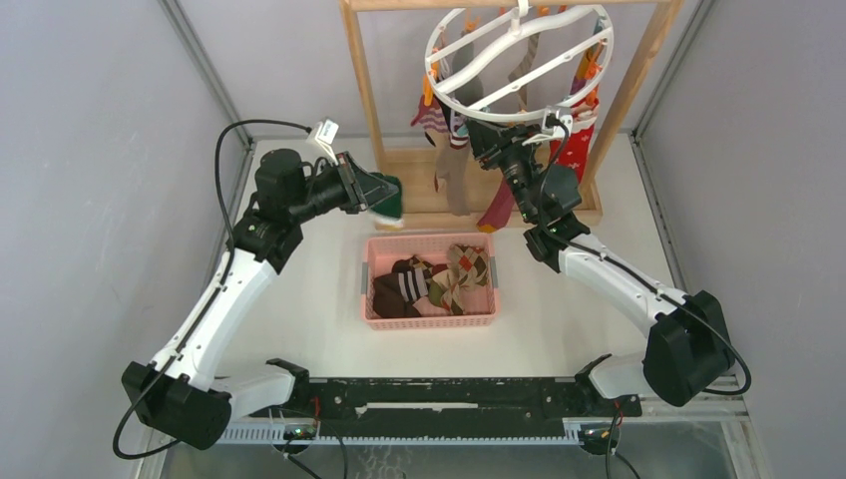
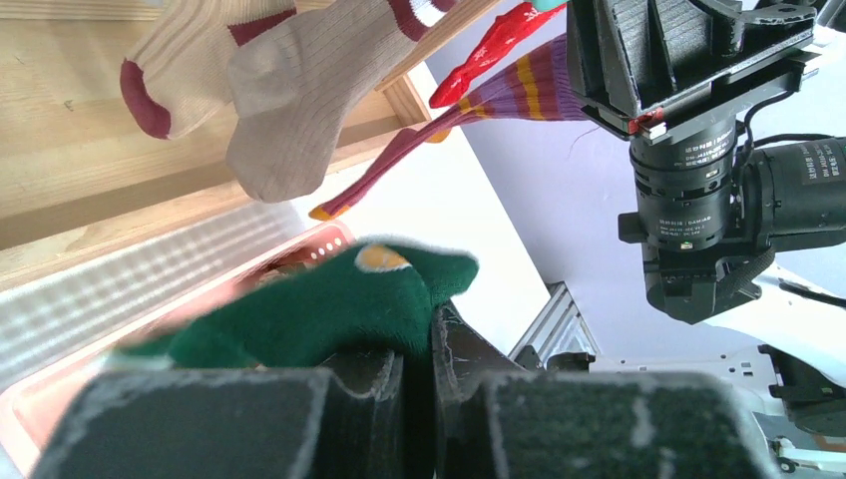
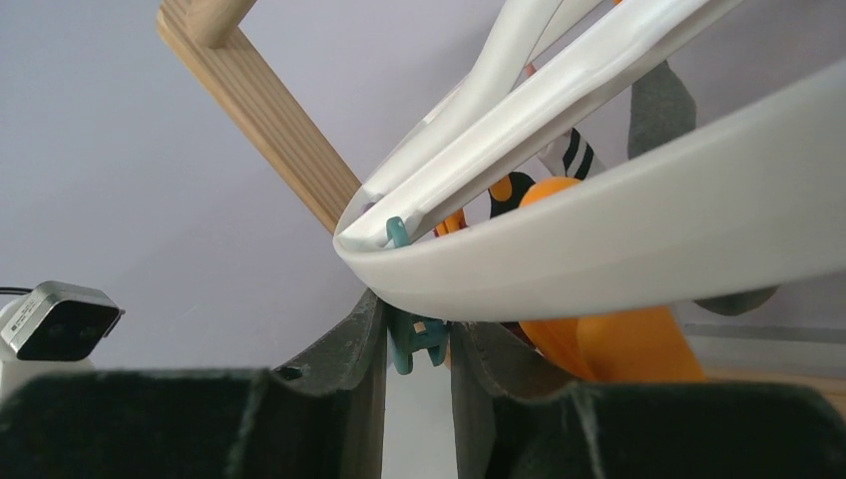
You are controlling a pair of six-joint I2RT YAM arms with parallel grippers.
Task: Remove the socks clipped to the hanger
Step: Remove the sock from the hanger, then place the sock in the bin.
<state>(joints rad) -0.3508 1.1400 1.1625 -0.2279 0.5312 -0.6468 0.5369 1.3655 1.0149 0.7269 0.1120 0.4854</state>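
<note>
- Top external: hanger (image 1: 499, 117) hangs from the wooden rack (image 1: 364, 90) at top centre of frame. Several socks (image 1: 454, 175) clipped to its rim dangle below it.
- Left gripper (image 1: 377, 192) sits left of centre with a green sock (image 1: 391, 203) in it. The sock is in the air just past the upper-left corner of the pink basket (image 1: 429, 321), well apart from the hanger.
- Left wrist: fingers (image 2: 369, 374) are clamped on the green sock, which has a yellow patch and sticks out toward frame left. The basket shows blurred below.
- Right gripper (image 1: 481, 132) is raised to the hanger's lower rim, just right of centre.
- Right wrist: its fingers stand either side of a teal clip (image 3: 411, 334) under the white rim, with a narrow gap. Cannot tell if they actually pinch it.
- The basket sits on the tabletop (image 1: 299, 299) at centre frame. It holds a brown striped sock (image 1: 404, 287) and an argyle sock (image 1: 467, 271).
</note>
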